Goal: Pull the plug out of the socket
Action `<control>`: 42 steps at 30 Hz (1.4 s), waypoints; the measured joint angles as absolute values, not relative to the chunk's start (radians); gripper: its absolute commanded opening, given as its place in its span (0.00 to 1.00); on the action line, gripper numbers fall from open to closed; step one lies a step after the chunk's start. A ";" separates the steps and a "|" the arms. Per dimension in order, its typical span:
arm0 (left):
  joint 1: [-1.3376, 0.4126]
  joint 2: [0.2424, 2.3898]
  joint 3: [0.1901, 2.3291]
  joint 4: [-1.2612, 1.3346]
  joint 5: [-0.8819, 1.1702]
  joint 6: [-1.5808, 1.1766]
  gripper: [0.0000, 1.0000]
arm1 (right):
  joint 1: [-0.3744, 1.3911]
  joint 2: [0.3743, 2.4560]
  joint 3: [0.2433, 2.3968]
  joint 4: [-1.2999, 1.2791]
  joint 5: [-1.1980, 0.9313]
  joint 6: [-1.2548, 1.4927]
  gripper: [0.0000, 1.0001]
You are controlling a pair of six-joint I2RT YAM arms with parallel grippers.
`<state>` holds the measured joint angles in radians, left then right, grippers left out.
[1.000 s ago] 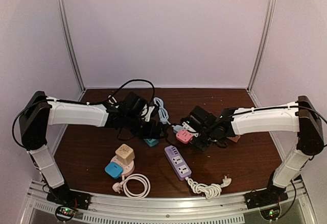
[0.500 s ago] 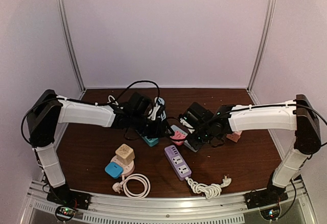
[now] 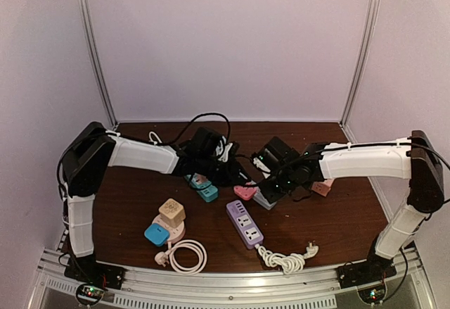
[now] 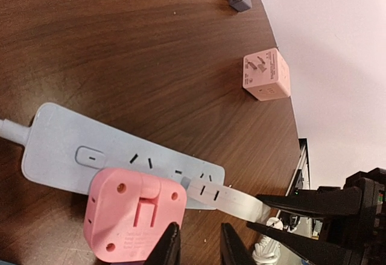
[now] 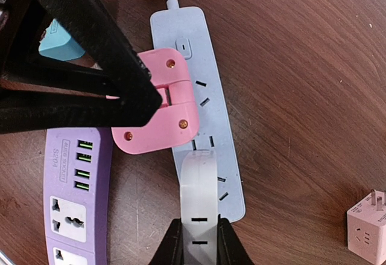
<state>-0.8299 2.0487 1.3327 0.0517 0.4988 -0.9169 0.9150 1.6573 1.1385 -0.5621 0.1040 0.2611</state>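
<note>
The right gripper (image 5: pixel 199 241) is clamped on a white strip (image 5: pixel 199 186) laid over the pale blue socket strip (image 5: pixel 212 90). Just ahead of it, the pink plug (image 5: pixel 163 120) is seen at that strip's edge, partly hidden by the left gripper (image 4: pixel 197 244), whose fingers are narrowly parted and empty. A purple strip (image 5: pixel 78 186) is found beside it, and a pink cube (image 5: pixel 368 235) well apart on the table (image 5: pixel 289 66).

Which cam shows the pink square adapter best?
Left wrist: the pink square adapter shows nearly its whole face, by the pale blue power strip. Right wrist: the left gripper's black finger covers part of it. Top external: only a small pink patch.
</note>
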 measured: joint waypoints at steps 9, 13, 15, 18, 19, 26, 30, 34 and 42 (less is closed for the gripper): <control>-0.830 2.098 1.367 0.055 0.498 -0.930 0.14 | 0.900 1.653 1.135 -0.557 0.077 0.253 0.13; -0.830 2.120 1.370 0.053 0.500 -0.933 0.12 | 0.900 1.653 1.135 -0.551 0.076 0.213 0.13; -0.830 2.133 1.375 0.052 0.502 -0.935 0.12 | 0.900 1.653 1.134 -0.537 0.067 0.187 0.13; -0.830 2.145 1.391 0.055 0.513 -0.940 0.11 | 0.898 1.653 1.129 -0.489 0.047 0.145 0.13; -0.830 2.147 1.395 0.054 0.513 -0.942 0.10 | 0.896 1.653 1.127 -0.474 0.043 0.133 0.13; -0.826 2.175 1.430 0.035 0.512 -0.950 0.08 | 0.838 1.650 1.092 -0.399 -0.027 0.064 0.12; -0.826 2.175 1.435 0.017 0.502 -0.949 0.07 | 0.826 1.647 1.085 -0.388 -0.050 0.044 0.12; -0.826 2.175 1.435 0.014 0.495 -0.949 0.06 | 0.823 1.647 1.085 -0.388 -0.058 0.024 0.12; -0.825 2.175 1.433 0.002 0.494 -0.944 0.02 | 0.820 1.651 1.103 -0.408 -0.063 -0.035 0.12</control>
<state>-0.8253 2.1746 1.4330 0.0017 0.4942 -0.9436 0.8200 1.6508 1.1027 -0.4076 -0.0628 -0.0345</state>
